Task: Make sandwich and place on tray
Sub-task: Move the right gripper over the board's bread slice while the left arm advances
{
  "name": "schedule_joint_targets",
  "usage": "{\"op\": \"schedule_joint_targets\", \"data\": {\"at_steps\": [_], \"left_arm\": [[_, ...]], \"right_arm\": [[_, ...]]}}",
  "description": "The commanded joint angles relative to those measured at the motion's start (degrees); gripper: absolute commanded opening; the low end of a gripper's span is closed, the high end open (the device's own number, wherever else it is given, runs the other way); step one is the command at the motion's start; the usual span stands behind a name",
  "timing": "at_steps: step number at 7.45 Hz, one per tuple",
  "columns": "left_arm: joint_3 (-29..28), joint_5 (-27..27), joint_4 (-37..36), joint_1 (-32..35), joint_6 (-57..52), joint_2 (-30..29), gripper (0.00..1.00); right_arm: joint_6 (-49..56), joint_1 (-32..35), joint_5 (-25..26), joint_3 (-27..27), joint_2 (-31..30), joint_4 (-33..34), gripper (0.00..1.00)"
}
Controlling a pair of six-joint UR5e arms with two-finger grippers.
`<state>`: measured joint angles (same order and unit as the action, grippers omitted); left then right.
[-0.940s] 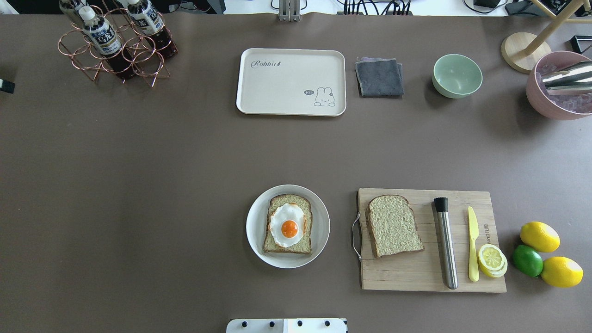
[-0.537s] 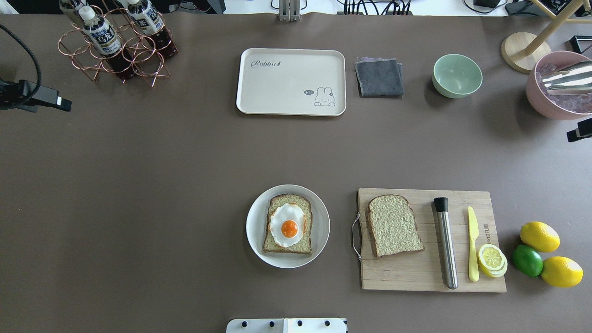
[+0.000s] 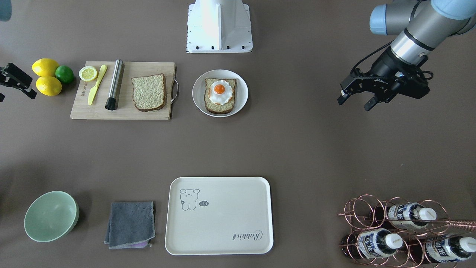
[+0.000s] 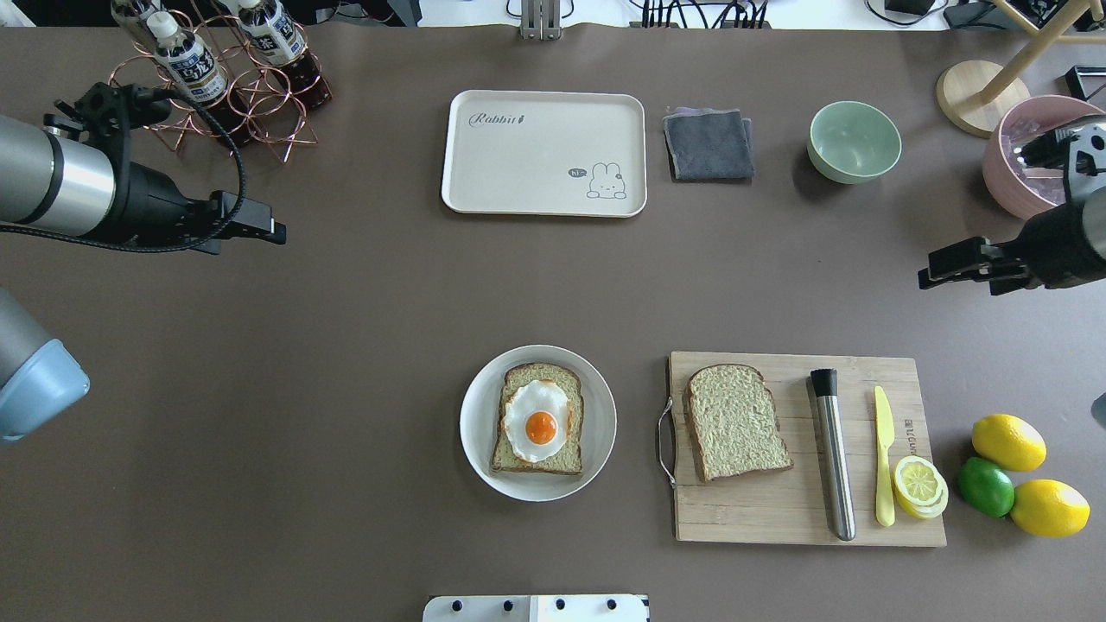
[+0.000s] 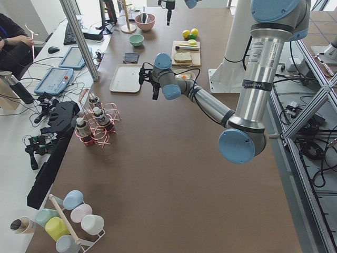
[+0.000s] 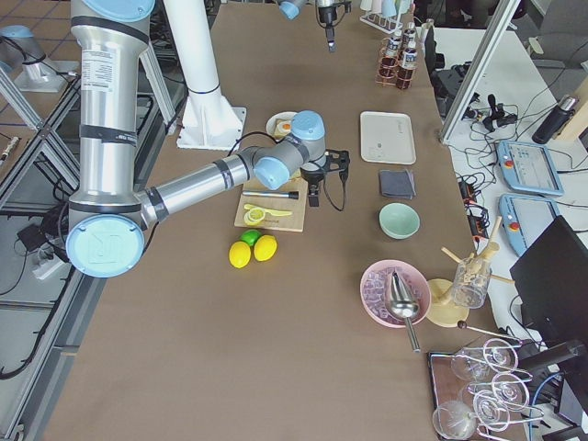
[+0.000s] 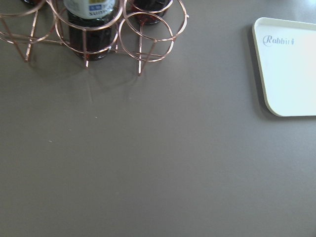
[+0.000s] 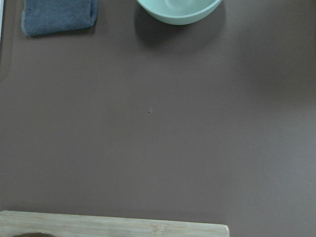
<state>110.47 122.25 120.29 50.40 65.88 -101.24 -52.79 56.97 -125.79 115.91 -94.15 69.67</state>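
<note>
The left gripper (image 4: 275, 231) has come well in from the left edge of the table (image 4: 346, 302). 0.9 s ago only a tip showed at that edge and 0.5 s ago it was just inside. Now it hangs over bare tabletop on the near side of the bottle rack (image 4: 216, 86) by the far left corner, with the left arm (image 4: 52, 186) in view behind it. The right gripper (image 4: 926, 278), unseen at first and then a tip at the right edge, now reaches inward between the pink bowl (image 4: 1007, 173) and the cutting board (image 4: 778, 518).
</note>
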Motion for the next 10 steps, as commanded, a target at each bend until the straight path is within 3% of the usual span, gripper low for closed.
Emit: {"op": "schedule_joint_targets", "data": {"at_steps": [1,3,7,10], "left_arm": [[-0.4,-1.8,-0.1,-3.5,3.1,-2.7,0.99],[-0.8,-5.6,-0.1,-7.3,3.9,-4.0,0.99],[-1.1,-5.7,-0.1,-7.4,4.0,-4.4,0.98],[-1.4,-6.7,-0.1,-7.4,4.0,-4.4,0.98]], "right_arm": [[-11.6,-13.3,8.6,-0.3,4.0,-3.8,1.00],[-11.8,-18.7,11.7,-1.9,6.3,-3.9,1.00],[-14.0,-27.4,18.6,-3.1,8.2,-3.9,0.98],[-14.0,-29.3,19.7,-3.4,7.8,-4.4,0.83]]}}
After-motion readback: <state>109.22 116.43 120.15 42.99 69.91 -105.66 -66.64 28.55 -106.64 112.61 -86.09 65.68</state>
